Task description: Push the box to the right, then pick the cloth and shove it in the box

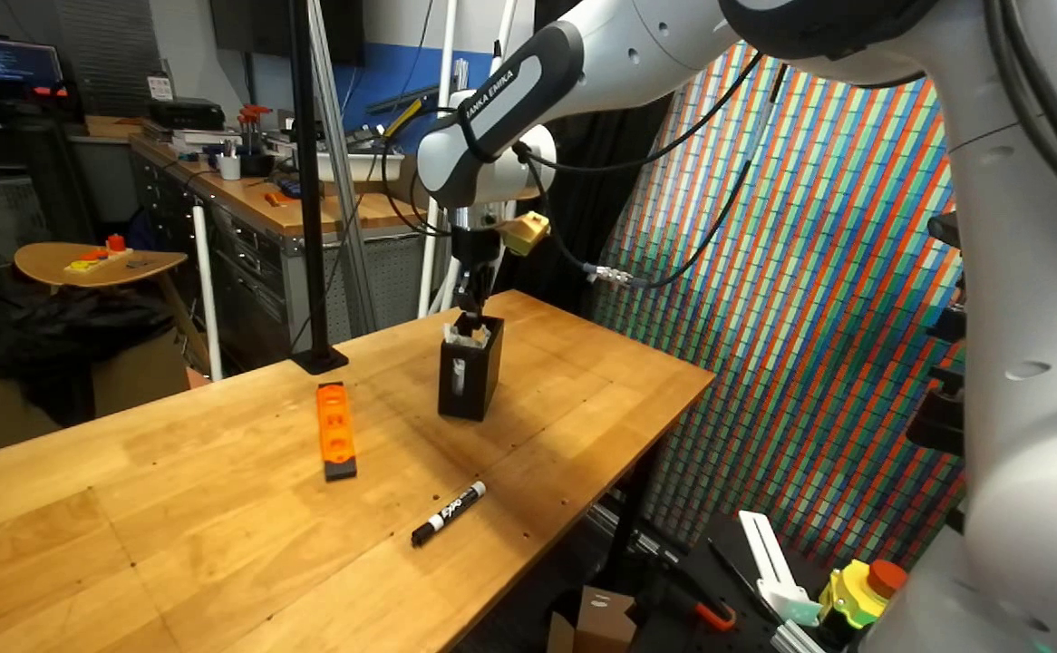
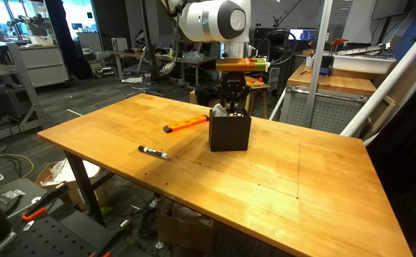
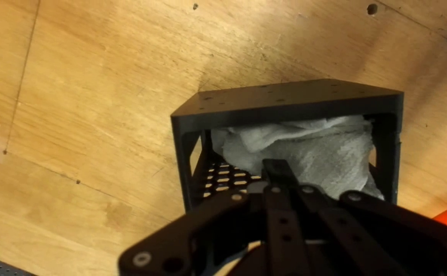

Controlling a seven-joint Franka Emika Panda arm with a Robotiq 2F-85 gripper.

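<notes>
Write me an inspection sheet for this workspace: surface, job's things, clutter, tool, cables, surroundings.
Surface: wooden tabletop, small holes and thin lines.
Box: upright on the tabletop, open side up.
Cloth: bunched inside the box, part poking above the rim.
Clutter: orange bar and marker, both lying apart from the box.
Tool: shut, pointing down at the box's opening; contact with the cloth unclear.
Cables: black cable hangs beside the arm, off the tabletop.
Surroundings: workbench beyond; red button on a yellow housing.

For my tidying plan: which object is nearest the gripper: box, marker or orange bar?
The black box: the gripper is at its open top; the marker and orange bar lie farther off.
</notes>
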